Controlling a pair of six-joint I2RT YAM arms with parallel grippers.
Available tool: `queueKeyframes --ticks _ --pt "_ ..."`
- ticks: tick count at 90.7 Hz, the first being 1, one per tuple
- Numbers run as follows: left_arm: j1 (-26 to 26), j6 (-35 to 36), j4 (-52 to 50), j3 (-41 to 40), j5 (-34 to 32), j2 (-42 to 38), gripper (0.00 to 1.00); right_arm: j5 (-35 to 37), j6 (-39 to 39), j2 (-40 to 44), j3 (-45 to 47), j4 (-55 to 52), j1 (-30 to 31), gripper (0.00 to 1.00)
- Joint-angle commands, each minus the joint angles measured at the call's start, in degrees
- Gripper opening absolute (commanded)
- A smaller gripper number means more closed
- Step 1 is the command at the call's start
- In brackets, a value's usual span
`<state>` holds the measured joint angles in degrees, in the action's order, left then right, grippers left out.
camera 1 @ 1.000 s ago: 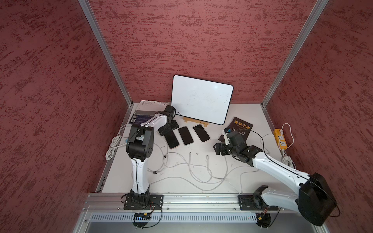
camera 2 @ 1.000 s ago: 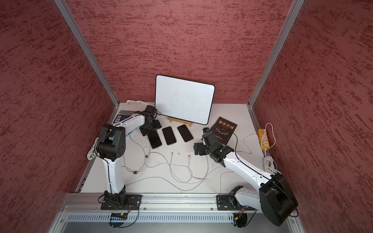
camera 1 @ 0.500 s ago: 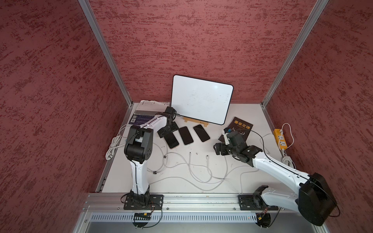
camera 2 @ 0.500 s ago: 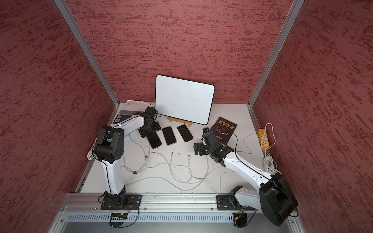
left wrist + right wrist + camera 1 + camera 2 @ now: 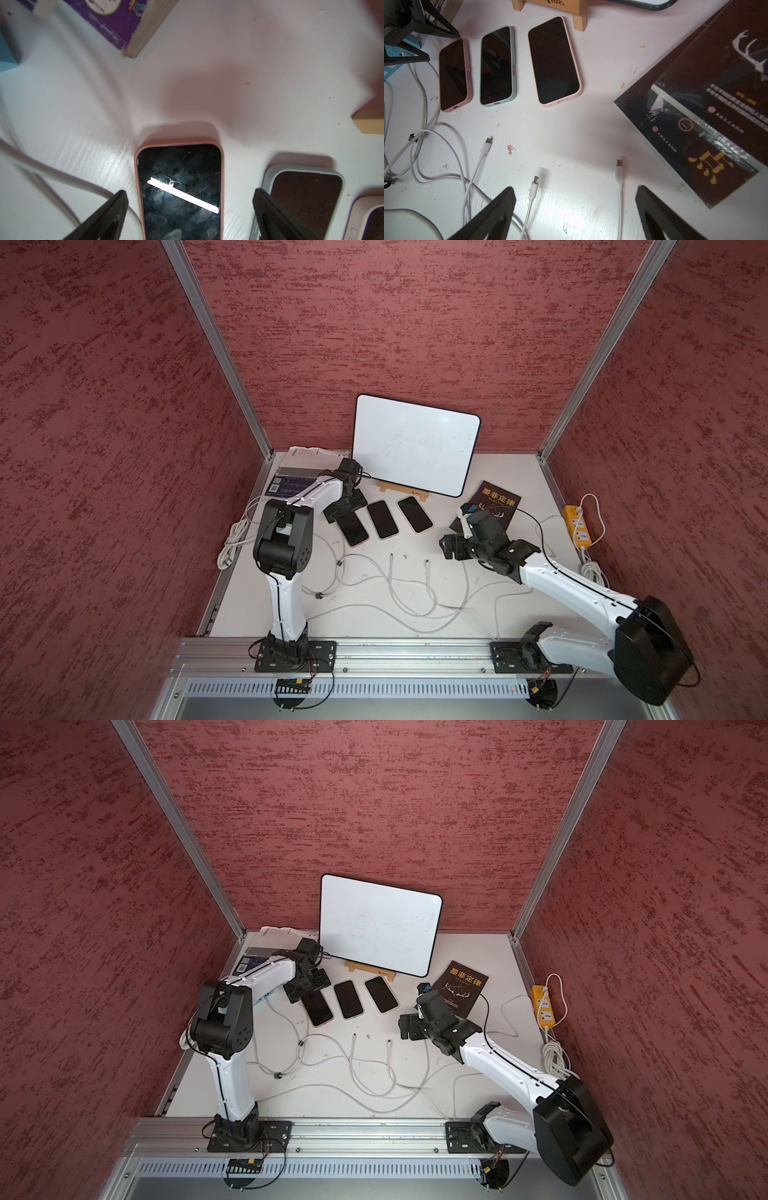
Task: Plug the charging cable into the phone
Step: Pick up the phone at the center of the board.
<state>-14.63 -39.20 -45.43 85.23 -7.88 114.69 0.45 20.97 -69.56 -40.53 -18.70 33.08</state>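
Red, rough-plastered walls (image 5: pixel 415 323) box in the rig on three sides, and the white tabletop (image 5: pixel 503 477) down there is pretty cluttered. The biggest thing on it is a whiteboard (image 5: pixel 415 445) propped on a little wooden stand (image 5: pixel 401 488) at the back.

The left arm (image 5: pixel 286 605) reaches toward the back left corner. The left gripper (image 5: pixel 190 195) hangs over the top end of the leftmost phone (image 5: pixel 179 187), the one in the pink case. Its fingers (image 5: pixel 112 209) are spread wide, one on either side of that phone, not pinching it and with nothing in them. One of them sits over the edge of the grey-cased phone (image 5: pixel 382 519) next door.

The right arm (image 5: pixel 573 593) stretches in low from the right. The right gripper (image 5: pixel 575 195) is just as wide open and empty, low over the table just beside a dark book (image 5: pixel 498 506) with gold lettering. A yellow power strip (image 5: pixel 577 526) lies at the right edge.

A third phone (image 5: pixel 414 514), also pink-cased, finishes the row of three. All are face up with dark screens, in front of the stand.

The charging cables (image 5: pixel 391 572) are loose white loops on the table in front of the phones. The right wrist view shows one plug (image 5: pixel 487 145), a second plug (image 5: pixel 534 185) and a blurry third plug (image 5: pixel 619 166), the last two lying between that gripper's fingers. None of them is in a phone.
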Motion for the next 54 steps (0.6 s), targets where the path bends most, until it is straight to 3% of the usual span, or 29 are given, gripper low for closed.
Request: queueKeyframes --ticks 1,54 --pt "0.2 -1.1 0.1 -0.1 -1.1 1.4 0.97 -0.4 -0.6 -1.0 -1.0 0.6 0.5 0.94" --pt "-2.6 -4.1 2.8 -6.0 0.5 3.0 0.98 -0.8 -0.5 -2.2 -1.4 0.1 0.6 0.96"
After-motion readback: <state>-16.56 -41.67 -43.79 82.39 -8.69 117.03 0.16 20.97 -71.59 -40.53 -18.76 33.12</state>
